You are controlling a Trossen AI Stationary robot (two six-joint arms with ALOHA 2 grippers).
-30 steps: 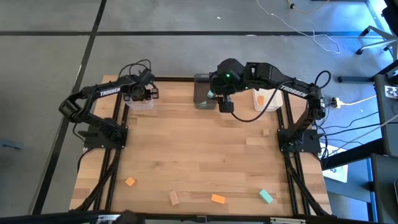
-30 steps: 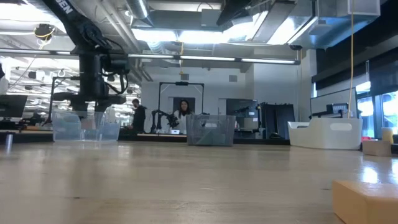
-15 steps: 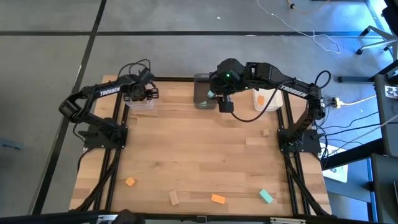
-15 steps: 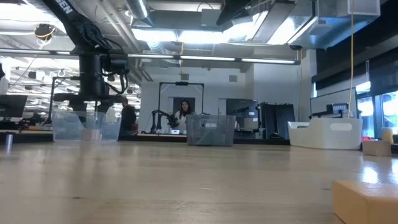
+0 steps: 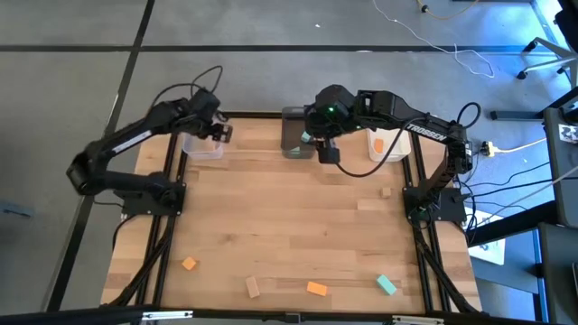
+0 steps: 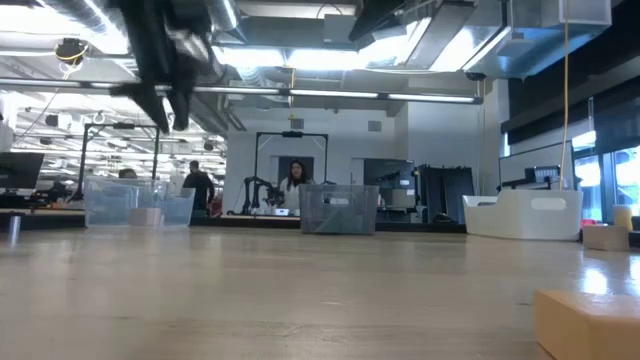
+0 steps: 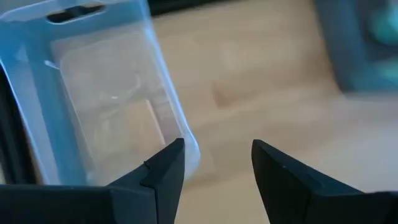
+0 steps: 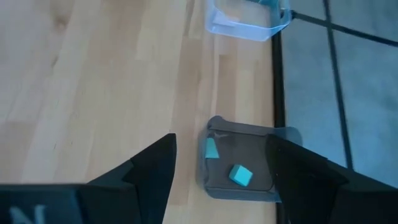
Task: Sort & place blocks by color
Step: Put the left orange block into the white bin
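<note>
While the left tool (image 5: pixel 221 133) hangs with its fingers apart and empty above the clear bin (image 5: pixel 202 148) holding a tan block (image 7: pixel 134 127), the right tool (image 5: pixel 325 151) hovers spread over the grey bin (image 8: pixel 249 158) — two teal blocks (image 8: pixel 240 175) inside. Four more blocks (image 5: pixel 315 289) lie along the tabletop's (image 5: pixel 289 217) near edge.

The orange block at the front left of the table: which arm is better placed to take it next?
Probably left. The orange block lies on its side, and the left gripper is open and empty. The right gripper hovers by the grey bin.

The right arm (image 5: pixel 424 131) carries white letters, probably the brand "TROSSEN"; no other text is readable.
</note>
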